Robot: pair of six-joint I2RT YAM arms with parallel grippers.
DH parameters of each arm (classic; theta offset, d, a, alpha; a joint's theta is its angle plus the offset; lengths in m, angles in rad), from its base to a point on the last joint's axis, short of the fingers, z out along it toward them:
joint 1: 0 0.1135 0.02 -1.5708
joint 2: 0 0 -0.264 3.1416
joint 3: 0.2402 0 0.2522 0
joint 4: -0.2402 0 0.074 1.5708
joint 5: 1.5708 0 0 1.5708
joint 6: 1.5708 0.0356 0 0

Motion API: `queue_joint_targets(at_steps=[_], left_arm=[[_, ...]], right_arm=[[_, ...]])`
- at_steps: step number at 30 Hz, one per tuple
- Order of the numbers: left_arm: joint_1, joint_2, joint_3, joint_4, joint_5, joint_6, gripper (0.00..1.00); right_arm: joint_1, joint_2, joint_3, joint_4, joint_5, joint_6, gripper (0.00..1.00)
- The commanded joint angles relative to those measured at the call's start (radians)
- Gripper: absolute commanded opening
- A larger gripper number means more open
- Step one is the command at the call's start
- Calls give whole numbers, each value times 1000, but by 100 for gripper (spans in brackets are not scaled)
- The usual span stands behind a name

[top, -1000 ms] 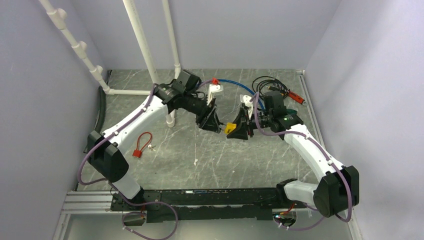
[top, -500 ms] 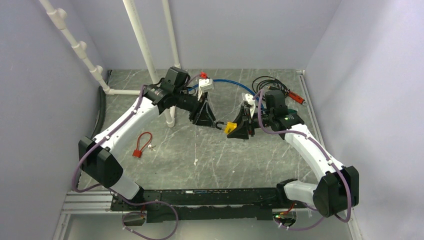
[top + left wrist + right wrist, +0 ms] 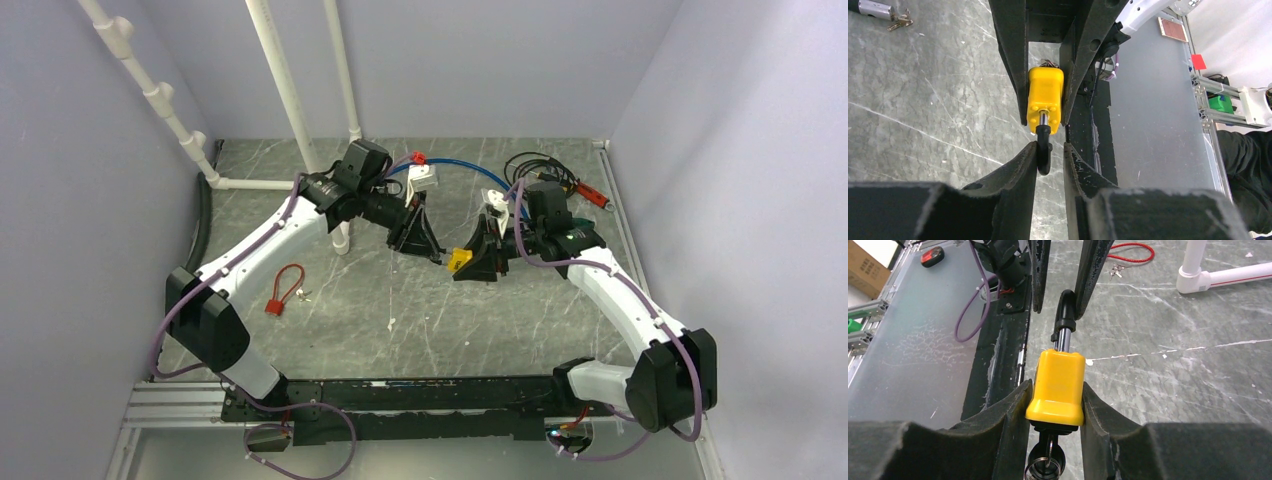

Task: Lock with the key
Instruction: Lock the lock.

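Partway through, by the look of it. Grips the yellow padlock (image 3: 1057, 385) by its body in the right end effector (image 3: 1055, 387), fingers drawn narrow against both flanks, near the centre of the top view and lifted off the bench (image 3: 420, 320). Is closing on the black-sleeved shackle (image 3: 1043, 156) with the left end effector (image 3: 1050, 150), jaws nearly together around the curved end. Shows a bare silver leg between body and sleeve in the right wrist view, so probably not pushed home yet. Has a key (image 3: 1048, 457) on its ring below the body at the bottom edge of that view, seemingly seated in the keyway, though hard to confirm. Leaves, on that reading, pressing shackle and body together and turning the key.

Around it: grey marbled bench, scuffed with pale scratches. Carries a red cable lock (image 3: 285, 288) with small keys (image 3: 304, 294) just beside it at centre left, well apart from the padlock. Adds white PVC pipes (image 3: 287, 90) rising at upper left, a blue cable (image 3: 470, 168) and a tangle of black cables (image 3: 535, 165) at upper centre-right, and a red-handled tool (image 3: 595, 194) beside them. Closes in with plain lavender-grey walls on three sides.
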Motion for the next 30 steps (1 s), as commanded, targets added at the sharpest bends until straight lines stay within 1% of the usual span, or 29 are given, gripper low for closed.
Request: queue_joint_targets(at_steps=[1,4,5,8,10,13,16,21,22,24,25,26,27,28,29,30], left_arm=[[-13,3,-7,24,37,-17,27],[-16,3,-10,20,33,-8,24],[-16,2,-11,19,35,-6,24],[-22,3,-12,14,40,0,32],[-25,3,-13,14,37,3,34],[-25,1,-15,14,38,3,32],[-26,1,-16,14,44,6,25],[-33,4,-17,13,45,8,24],[-34,5,-18,16,47,7,22],[-34,6,-19,18,50,2,15],[-34,6,-17,18,52,1,9],[-33,5,-17,20,55,-7,1],[-30,5,-16,24,60,-16,0],[-24,3,-15,31,68,-31,0],[-15,1,-17,43,76,-54,0],[-2,-2,-21,75,84,-85,0]], right_arm=[[4,-3,49,38,-54,-15,0],[5,-2,47,47,-54,-2,0],[4,-1,47,52,-55,3,0],[4,2,50,61,-57,14,0],[4,4,53,62,-59,19,0],[4,5,54,66,-63,25,0],[4,8,55,68,-66,32,0],[3,14,55,95,-74,65,0],[3,15,55,102,-77,75,0],[3,19,57,106,-79,81,0],[3,20,56,114,-80,94,0],[3,21,55,124,-79,104,1],[2,20,54,133,-78,113,8],[1,19,49,152,-76,138,17],[-4,18,41,184,-77,176,32],[-12,16,29,223,-77,217,45]])
